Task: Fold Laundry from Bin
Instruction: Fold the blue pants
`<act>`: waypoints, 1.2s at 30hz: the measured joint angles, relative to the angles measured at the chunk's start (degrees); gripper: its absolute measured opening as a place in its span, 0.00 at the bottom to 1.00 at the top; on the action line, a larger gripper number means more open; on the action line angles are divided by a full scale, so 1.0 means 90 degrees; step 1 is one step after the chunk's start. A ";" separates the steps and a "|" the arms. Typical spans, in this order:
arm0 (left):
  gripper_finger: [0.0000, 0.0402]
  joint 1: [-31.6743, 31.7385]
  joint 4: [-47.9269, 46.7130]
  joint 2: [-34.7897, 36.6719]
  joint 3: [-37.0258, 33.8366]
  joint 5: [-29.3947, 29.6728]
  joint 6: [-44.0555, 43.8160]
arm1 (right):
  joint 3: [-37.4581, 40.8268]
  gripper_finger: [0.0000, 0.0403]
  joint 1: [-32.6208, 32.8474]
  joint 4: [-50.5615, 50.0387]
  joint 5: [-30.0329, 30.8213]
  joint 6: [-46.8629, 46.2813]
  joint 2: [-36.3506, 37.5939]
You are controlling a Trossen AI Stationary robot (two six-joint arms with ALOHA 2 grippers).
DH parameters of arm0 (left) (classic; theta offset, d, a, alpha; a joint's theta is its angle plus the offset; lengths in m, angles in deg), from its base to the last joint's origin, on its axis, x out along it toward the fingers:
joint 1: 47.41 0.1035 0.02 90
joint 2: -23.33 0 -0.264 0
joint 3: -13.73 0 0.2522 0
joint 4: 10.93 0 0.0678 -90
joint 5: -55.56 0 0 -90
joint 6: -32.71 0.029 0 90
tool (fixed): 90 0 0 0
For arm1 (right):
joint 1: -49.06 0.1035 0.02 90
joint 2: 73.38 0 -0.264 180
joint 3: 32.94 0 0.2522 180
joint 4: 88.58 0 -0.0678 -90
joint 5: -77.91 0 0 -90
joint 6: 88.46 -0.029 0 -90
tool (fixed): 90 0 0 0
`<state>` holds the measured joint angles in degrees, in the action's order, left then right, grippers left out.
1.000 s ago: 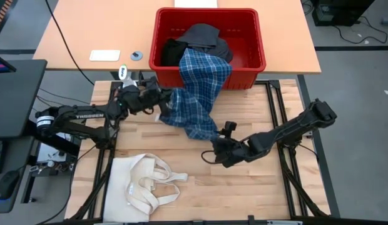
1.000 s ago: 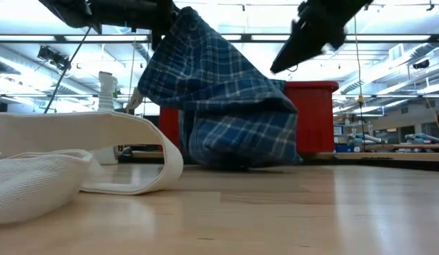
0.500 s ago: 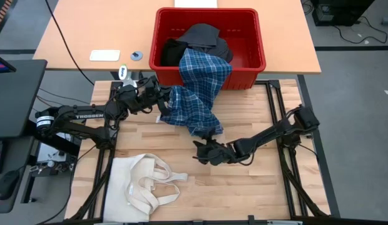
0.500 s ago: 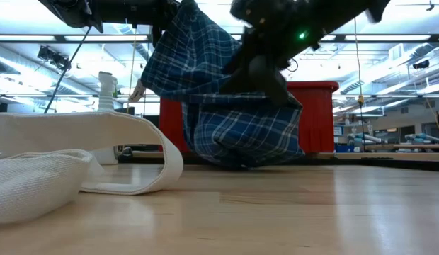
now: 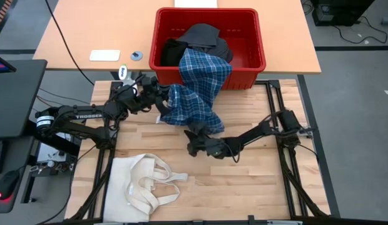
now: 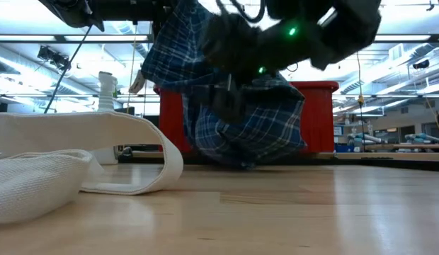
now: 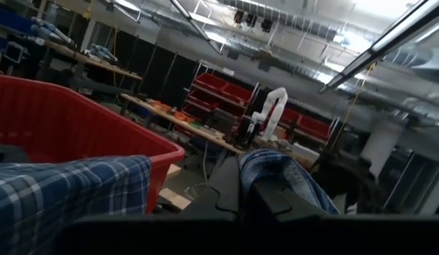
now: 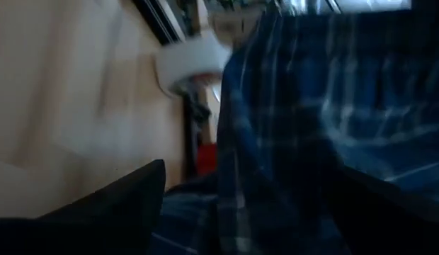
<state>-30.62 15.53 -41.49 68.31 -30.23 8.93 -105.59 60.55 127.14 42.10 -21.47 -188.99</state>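
The blue plaid shirt [image 5: 203, 81] hangs out of the red bin [image 5: 250, 62] over its near rim, and its lower end lies on the table [image 6: 241, 157]. Black and dark grey pieces [image 5: 200, 37] lie in the bin. My left gripper [image 5: 159, 103] is shut on the shirt's left part, above the table beside the bin's near left corner. My right gripper [image 5: 195, 139] is open at the shirt's lower end. In the right wrist view the plaid cloth [image 8: 297, 127] fills the space between its fingers. My left gripper pinches a bunched part of the shirt's left side [image 7: 272, 166] between its two fingers, coming level from the table's left. That part is held up clear of the table [image 6: 170, 42], and the cloth hangs from it. My right gripper: I cannot tell whether its fingers touch the cloth.
A cream tote bag [image 5: 147, 184] with long handles lies at the table's near left. A white card [image 5: 104, 55] and a small round thing [image 5: 136, 55] lie on the desk left of the bin. Bare wood lies at the near right [image 5: 256, 181].
My right gripper has gone toward the table's left edge and a little toward the far edge, up to the shirt's lower end. My left gripper has drawn its part of the shirt slightly toward the far edge, and the shirt's lower end has gathered in toward the bin.
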 joint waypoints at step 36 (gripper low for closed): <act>0.02 -0.0349 -0.0859 0.1339 0.0005 -0.1346 0.2739 | 0.0002 0.02 0.1986 0.3810 0.1750 0.2204 0.1064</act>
<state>-33.76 7.80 -29.44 68.35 -42.34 33.58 -105.57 78.43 161.43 57.85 -1.63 -179.41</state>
